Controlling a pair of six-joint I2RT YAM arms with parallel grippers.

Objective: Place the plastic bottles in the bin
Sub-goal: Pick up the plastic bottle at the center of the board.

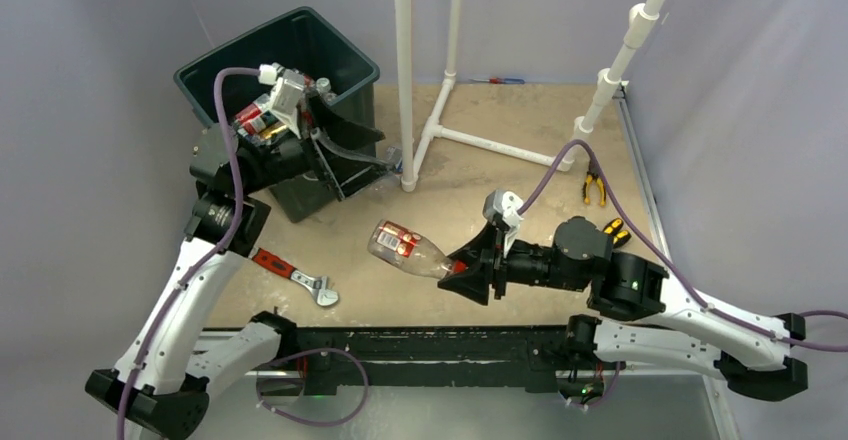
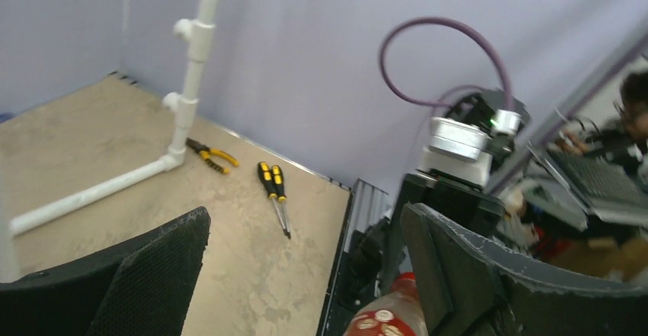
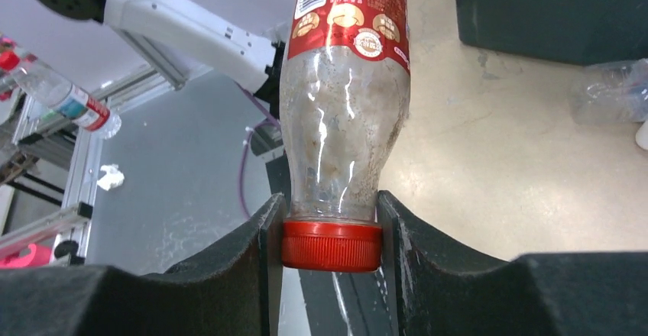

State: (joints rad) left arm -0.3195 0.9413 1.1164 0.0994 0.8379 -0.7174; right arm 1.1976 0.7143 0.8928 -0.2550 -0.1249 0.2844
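The dark green bin (image 1: 340, 60) stands at the back left with several plastic bottles (image 1: 254, 118) inside. My left gripper (image 1: 362, 158) hangs open by the bin's front right corner; in its wrist view the fingers (image 2: 157, 267) are wide apart with nothing between them. My right gripper (image 1: 466, 266) is shut on the red cap (image 3: 332, 245) of a clear bottle with a red label (image 1: 404, 244) (image 3: 344, 114), held off the table at mid front. The same bottle (image 2: 388, 317) shows low in the left wrist view. A crumpled clear bottle (image 1: 394, 161) (image 3: 611, 90) lies beside the bin.
A white PVC pipe frame (image 1: 405, 70) stands at the back centre and right. A red-handled wrench (image 1: 296, 274) lies near the front left. Yellow-handled pliers (image 1: 594, 190) and screwdrivers (image 1: 616, 228) (image 2: 275, 192) lie at the right edge. The bin's side with its logo (image 3: 550, 8) faces my right wrist.
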